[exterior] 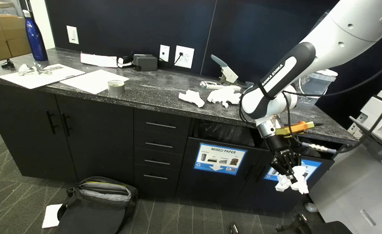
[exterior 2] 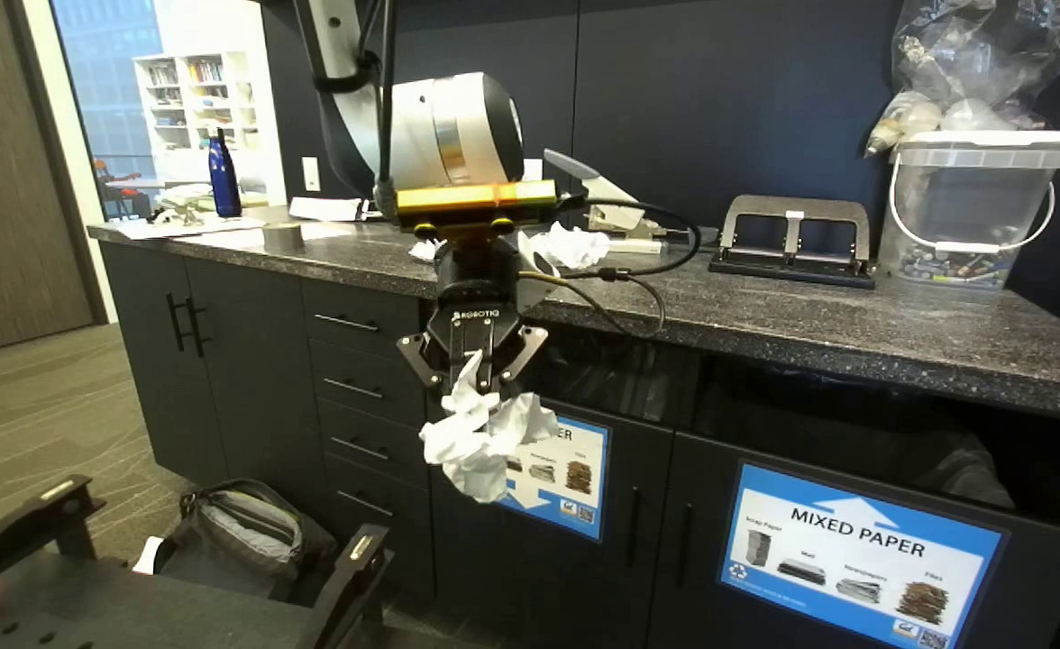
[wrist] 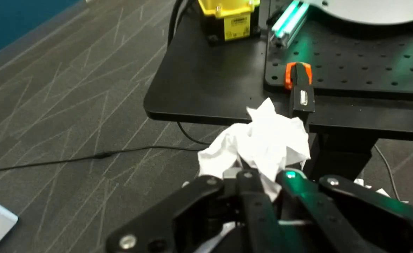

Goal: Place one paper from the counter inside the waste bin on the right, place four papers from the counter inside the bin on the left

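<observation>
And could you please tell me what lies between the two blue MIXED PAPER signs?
Two black door handles, side by side, visible in both exterior views.

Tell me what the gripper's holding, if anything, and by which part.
A paper, apparently pinched near its middle by the gripper, with folds jutting out to both sides.

Holds crumpled paper [exterior 2: 483, 446] in the gripper [exterior 2: 478, 392], lower than the counter [exterior 2: 936, 320], partly hiding a sign [exterior 2: 580, 482] on the black cabinet [exterior 2: 534, 572].
</observation>
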Robot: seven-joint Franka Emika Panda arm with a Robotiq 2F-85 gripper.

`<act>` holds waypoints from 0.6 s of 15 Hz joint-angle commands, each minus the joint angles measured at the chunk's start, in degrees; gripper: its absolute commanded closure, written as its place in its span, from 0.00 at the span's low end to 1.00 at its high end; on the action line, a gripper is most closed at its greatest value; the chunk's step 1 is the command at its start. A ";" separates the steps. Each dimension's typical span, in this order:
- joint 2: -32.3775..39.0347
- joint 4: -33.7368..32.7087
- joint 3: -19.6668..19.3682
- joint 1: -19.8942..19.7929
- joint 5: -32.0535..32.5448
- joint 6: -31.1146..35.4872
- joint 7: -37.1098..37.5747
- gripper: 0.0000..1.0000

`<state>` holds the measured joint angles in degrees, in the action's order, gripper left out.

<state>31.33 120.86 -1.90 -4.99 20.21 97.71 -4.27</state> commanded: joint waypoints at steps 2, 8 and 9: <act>-10.83 17.54 0.61 -2.31 4.07 20.22 1.75 0.95; -12.72 25.22 -3.14 -1.69 2.98 45.25 0.34 0.95; -12.41 25.32 -3.50 -1.66 2.79 49.04 0.15 0.95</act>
<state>20.93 143.58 -4.32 -6.63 23.54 137.80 -3.37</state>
